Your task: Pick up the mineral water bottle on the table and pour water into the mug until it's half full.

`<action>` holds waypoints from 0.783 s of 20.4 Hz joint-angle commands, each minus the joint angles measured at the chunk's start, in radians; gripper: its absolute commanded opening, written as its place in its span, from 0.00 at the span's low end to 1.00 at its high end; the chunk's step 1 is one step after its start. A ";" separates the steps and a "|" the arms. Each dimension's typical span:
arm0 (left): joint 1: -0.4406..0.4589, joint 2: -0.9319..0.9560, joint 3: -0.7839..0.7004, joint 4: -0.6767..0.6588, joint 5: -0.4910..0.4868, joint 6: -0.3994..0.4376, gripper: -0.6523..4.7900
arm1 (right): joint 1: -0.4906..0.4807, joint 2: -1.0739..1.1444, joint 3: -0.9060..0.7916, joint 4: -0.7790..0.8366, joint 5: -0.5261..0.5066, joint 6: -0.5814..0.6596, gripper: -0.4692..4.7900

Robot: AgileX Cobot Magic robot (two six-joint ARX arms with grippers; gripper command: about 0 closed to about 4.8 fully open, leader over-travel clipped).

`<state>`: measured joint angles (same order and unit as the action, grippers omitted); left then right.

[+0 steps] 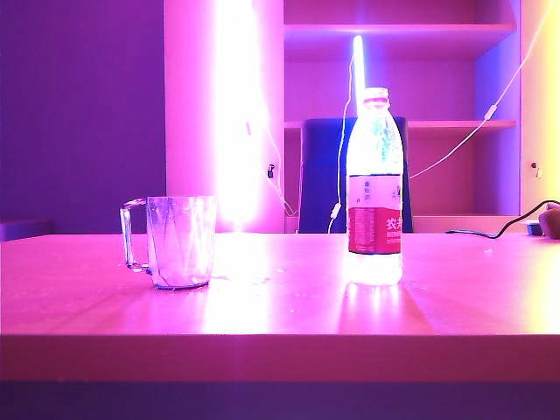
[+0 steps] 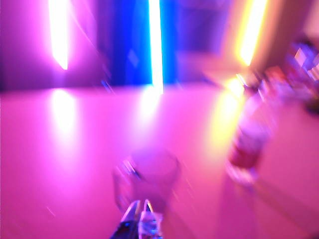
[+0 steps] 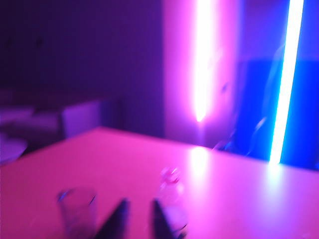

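Table [image 1: 280, 306]: pink-lit wooden top.
Mineral water bottle [image 1: 374, 188]: upright, uncapped, well apart from the mug [image 1: 179, 242], which also stands upright.
Left gripper [image 2: 141, 211]: fingertips pressed nearly together, empty, mug [image 2: 147, 179] just ahead, bottle [image 2: 249, 142] off to one side.
Right gripper [image 3: 138, 219]: dark fingers slightly spread, empty, bottle [image 3: 172, 196] just beyond, mug [image 3: 77, 206] beside.

Magenta light floods the smooth wooden tabletop [image 1: 262, 306]; behind it, a dark blue upholstered chair [image 1: 325, 175], pale open wall shelves [image 1: 398, 35], a glaring vertical tube lamp [image 1: 236, 114]
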<state>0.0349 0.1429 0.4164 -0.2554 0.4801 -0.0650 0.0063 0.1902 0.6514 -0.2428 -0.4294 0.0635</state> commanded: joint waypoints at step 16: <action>0.000 0.232 0.000 0.002 0.082 0.005 0.11 | 0.288 1.612 -0.185 1.626 0.270 -0.063 1.00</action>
<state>0.0353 0.3759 0.4122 -0.2672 0.5575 -0.0643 0.2905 1.7760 0.4347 1.3460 -0.1593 -0.0013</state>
